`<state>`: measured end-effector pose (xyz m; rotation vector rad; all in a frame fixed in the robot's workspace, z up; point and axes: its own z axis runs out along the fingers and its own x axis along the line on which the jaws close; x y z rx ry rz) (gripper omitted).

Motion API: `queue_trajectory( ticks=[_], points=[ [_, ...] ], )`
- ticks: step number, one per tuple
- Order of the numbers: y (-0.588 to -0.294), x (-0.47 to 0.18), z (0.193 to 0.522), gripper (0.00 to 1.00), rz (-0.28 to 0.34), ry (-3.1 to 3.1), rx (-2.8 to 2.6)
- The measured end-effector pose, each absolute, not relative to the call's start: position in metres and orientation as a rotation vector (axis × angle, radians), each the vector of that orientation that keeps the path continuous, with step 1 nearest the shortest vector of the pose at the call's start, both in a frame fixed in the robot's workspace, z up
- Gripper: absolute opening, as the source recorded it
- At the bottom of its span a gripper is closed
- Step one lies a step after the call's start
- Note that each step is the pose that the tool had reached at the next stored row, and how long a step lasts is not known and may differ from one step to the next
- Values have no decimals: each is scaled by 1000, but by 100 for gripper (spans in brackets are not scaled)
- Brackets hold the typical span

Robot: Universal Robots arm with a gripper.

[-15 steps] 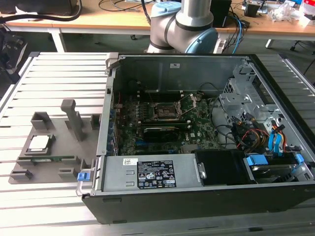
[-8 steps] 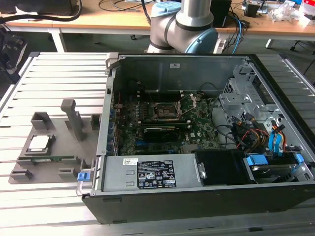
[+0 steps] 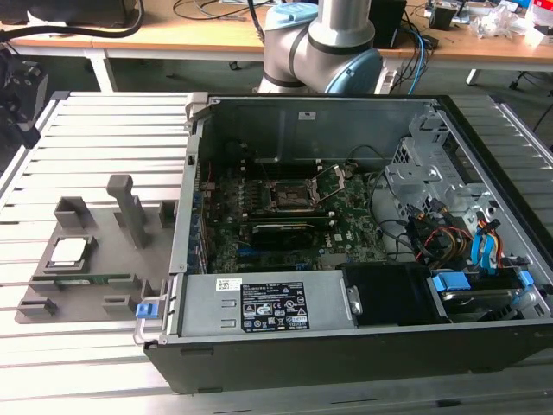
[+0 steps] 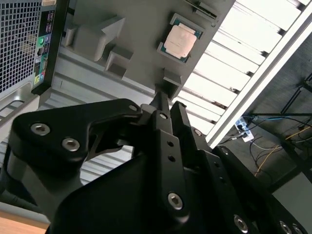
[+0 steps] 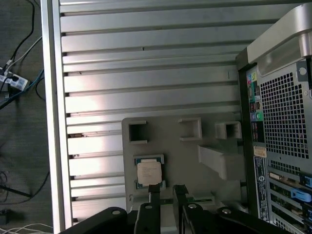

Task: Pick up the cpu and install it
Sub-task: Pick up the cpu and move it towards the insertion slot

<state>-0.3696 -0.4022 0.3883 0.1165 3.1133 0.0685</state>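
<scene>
The cpu [image 3: 69, 252] lies flat, silvery top up, in a square recess of a gray tray [image 3: 108, 246], toward eight o'clock in the exterior view. It is in the tray and not in the computer. Just beside it at six o'clock, a long green memory stick [image 3: 86, 278] lies along the same tray. A low hollow block [image 3: 73, 212] stands on the tray at twelve o'clock from the chip, and a taller post [image 3: 128, 207] at two o'clock.

In both wrist views the pincer [image 5: 166, 187] [image 4: 167, 105] hovers over the tray [image 5: 175, 156] with its two black fingers [image 5: 154, 195] a narrow gap apart. The gray of the tray shows through that gap, and nothing is held. The chip [image 5: 148, 172] [image 4: 180, 40] shows just past the fingertips in view, but lies well below them.

The tray rests on a slatted metal counter [image 3: 112, 130]. At three o'clock from the chip, an open computer case [image 3: 259, 112] lies on its side on the same counter, its edge just beside the tray. Inside it is a green board [image 3: 346, 233], with a black square socket [image 3: 292, 195] toward ten o'clock of the case's middle. Coloured cables [image 3: 449, 238] bunch at three o'clock of the board. The arm [image 3: 333, 39] rises behind the case at twelve o'clock.
</scene>
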Motion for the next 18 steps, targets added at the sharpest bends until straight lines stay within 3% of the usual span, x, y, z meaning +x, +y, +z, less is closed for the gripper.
queue_trajectory(
  ticks=[5, 18],
  points=[
    [-402, -370, 388, 60, 68, 3113, 117],
    [-402, -370, 380, 60, 43, 3117, -1]
  ],
)
